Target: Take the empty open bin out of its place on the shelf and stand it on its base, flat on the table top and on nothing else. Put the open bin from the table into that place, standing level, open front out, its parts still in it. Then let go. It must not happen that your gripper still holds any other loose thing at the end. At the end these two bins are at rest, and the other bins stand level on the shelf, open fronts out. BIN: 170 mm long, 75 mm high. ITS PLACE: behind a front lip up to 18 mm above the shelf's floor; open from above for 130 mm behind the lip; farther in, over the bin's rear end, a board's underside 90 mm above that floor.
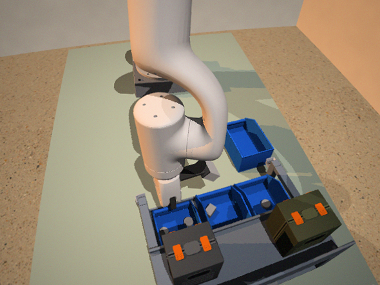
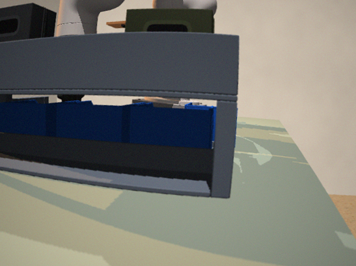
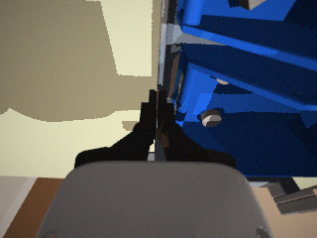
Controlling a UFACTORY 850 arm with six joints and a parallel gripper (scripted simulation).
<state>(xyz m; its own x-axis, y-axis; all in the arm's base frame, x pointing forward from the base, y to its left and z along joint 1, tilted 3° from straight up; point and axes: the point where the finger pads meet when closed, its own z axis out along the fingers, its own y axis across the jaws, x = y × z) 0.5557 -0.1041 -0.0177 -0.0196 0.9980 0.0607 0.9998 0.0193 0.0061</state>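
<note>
Pale green table top (image 1: 94, 131) (image 2: 157, 244) (image 3: 30, 139) carries the empty blue bin (image 1: 256, 161) (image 2: 200, 108), upright near the shelf (image 1: 142, 206) (image 2: 223, 151). From my station, the top view shows the loaded bin (image 1: 176, 216) (image 2: 20, 119) (image 3: 248, 144) in the end place beneath the dark grey case (image 1: 193, 254) (image 2: 12, 23), parts inside; only the exterior view gives me its back, roughly level with its neighbours'. Wrist view shows my pincer (image 1: 172, 203) (image 2: 70, 98) (image 3: 157, 100), tips together, gripping nothing, just beside that bin's front.
</note>
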